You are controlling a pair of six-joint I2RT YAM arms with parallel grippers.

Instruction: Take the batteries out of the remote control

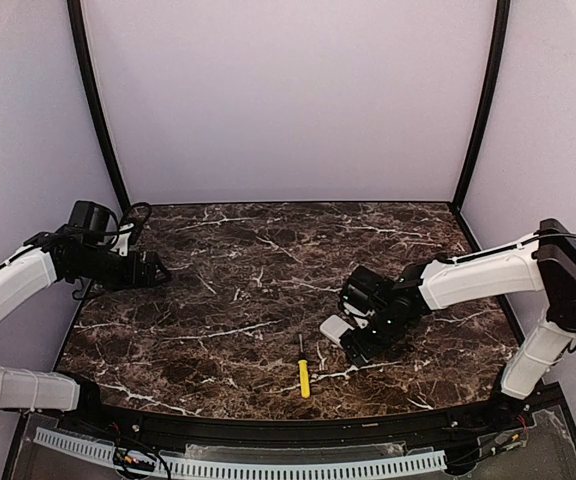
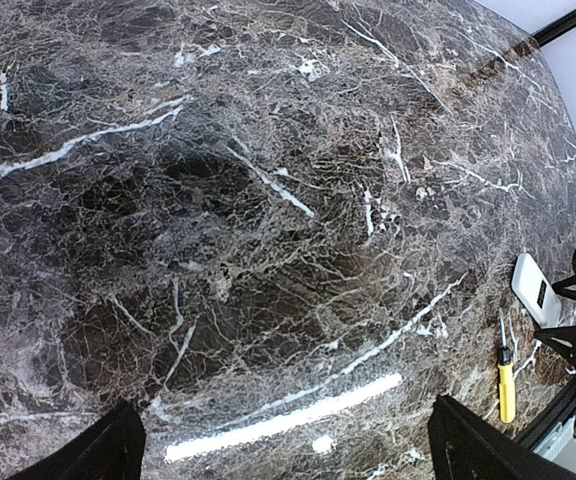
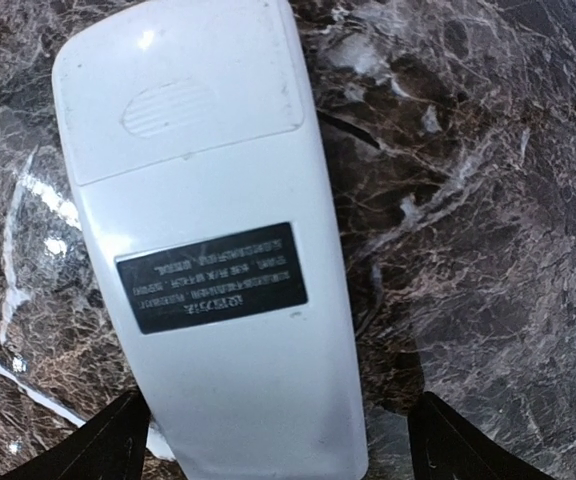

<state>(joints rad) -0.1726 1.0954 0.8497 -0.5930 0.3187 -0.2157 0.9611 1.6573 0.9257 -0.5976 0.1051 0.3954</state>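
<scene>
Right wrist view: the right gripper (image 3: 283,435), fingers spread, straddles the remote control (image 3: 208,200), lying back-up on the table (image 3: 488,200), cover (image 3: 183,90) closed. A screwdriver (image 1: 304,372) lies near. Farther left, the left gripper (image 2: 283,445) hangs spread, empty.

Top view: overhead from behind, whole table (image 1: 238,300). Left wrist: distant, oblique. Right wrist: close over the remote (image 3: 218,250), which all three share.

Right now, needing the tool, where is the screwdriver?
Top view: the yellow-handled screwdriver lies on the table, front centre, just left of the remote control.
</scene>
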